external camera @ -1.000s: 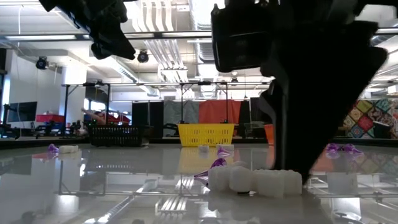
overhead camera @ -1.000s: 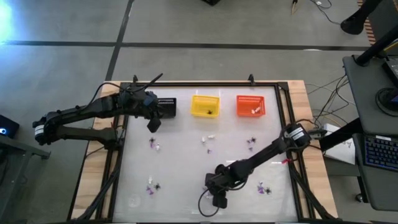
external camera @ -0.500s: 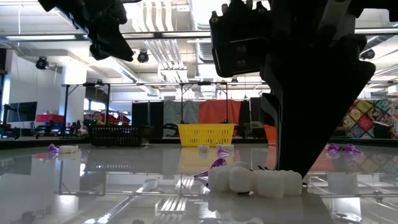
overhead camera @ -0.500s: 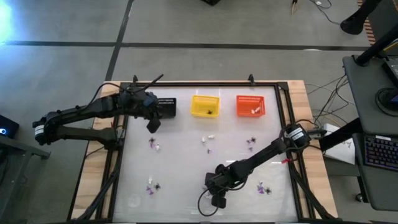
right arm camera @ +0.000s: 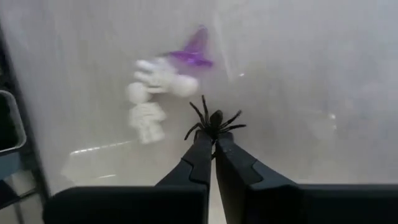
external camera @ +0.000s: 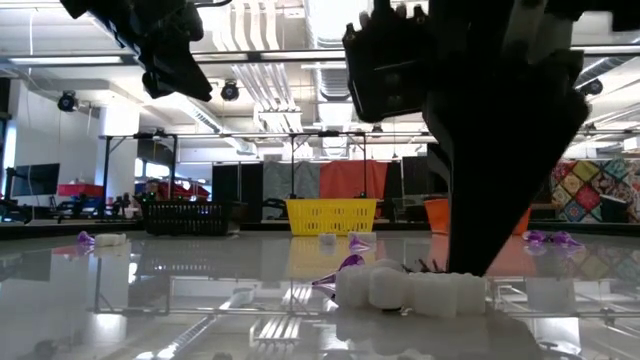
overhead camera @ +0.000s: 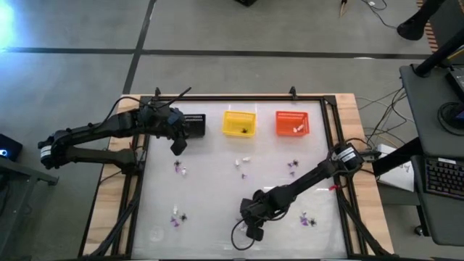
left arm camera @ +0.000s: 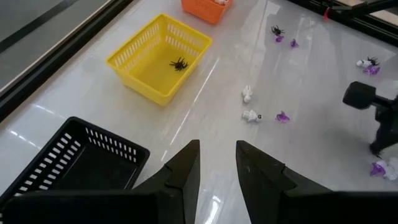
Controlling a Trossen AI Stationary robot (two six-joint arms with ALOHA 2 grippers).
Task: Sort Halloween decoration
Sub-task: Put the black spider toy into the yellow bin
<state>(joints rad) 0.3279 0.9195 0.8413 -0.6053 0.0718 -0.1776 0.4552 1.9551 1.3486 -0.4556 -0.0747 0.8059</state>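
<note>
Sorting is judged barely begun: most trinkets (overhead camera: pixel 293 166) lie unsorted mid-frame, the right gripper (right arm camera: pixel 214 144) clamped on a spider (right arm camera: pixel 214 121), the left gripper (left arm camera: pixel 216 163) parted.

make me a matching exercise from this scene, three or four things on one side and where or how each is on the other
Things:
1. black plastic spider
2. yellow plastic basket
3. left gripper
4. white trinket in the orange plastic basket

States:
A. open, above the table beside the black plastic basket
B. pinched by the shut right gripper
C. lies in the basket farthest right
D. holds another black spider

Pairs: 1-B, 2-D, 3-A, 4-C
</note>
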